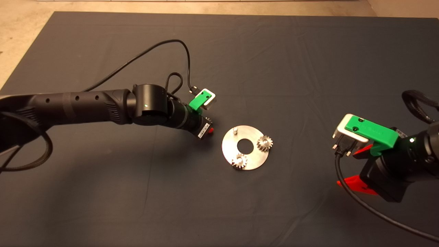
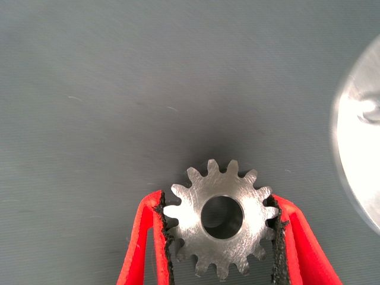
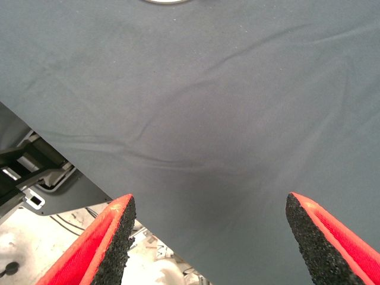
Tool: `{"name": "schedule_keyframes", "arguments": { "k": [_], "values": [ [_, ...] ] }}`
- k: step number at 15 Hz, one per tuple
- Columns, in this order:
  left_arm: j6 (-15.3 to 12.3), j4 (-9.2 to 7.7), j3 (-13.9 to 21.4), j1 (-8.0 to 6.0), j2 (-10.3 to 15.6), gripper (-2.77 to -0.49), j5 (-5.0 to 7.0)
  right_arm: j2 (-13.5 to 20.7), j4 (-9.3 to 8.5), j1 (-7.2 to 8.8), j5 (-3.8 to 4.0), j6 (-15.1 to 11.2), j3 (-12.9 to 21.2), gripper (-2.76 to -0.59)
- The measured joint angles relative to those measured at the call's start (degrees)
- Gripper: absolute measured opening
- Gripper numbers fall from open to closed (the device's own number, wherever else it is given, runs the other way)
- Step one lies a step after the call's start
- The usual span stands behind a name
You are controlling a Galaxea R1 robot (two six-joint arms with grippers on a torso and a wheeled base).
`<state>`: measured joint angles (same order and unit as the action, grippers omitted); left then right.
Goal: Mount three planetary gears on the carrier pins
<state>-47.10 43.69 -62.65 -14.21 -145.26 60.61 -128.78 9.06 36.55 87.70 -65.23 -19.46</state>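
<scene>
Item one: my left gripper [image 2: 221, 237], clamped on the third gear [image 2: 221, 217] by its teeth, just beside the disc [image 1: 255, 161]. Item two: two gears [image 1: 264, 142] [image 1: 239, 160] seated on the disc; I see one pin [image 1: 235, 130] bare. Item three: my right gripper [image 3: 208, 237], fingers wide apart, well off to the right over the mat [image 1: 137, 192].

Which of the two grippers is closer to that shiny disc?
Left. The left gripper, holding a gear, sits just beside the disc; the right gripper waits farther off.
</scene>
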Motion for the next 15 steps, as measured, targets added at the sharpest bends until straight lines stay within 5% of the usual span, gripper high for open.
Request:
{"name": "schedule_keyframes", "arguments": {
  "k": [4,9,15],
  "values": [
    [-0.2,0.02,0.0,-3.50,-1.3,-2.62,0.29,-0.5,-0.13,0.00,0.00,0.0,0.0,-1.50],
    [-3.2,-0.20,0.1,-4.46,-2.2,-2.62,0.09,-0.5,-0.27,0.02,0.01,0.0,0.0,-1.50],
    [-7.9,-0.22,4.3,-5.33,-2.1,-2.62,0.10,-0.8,-0.52,0.16,0.01,0.0,0.0,-1.50]
  ]
}}
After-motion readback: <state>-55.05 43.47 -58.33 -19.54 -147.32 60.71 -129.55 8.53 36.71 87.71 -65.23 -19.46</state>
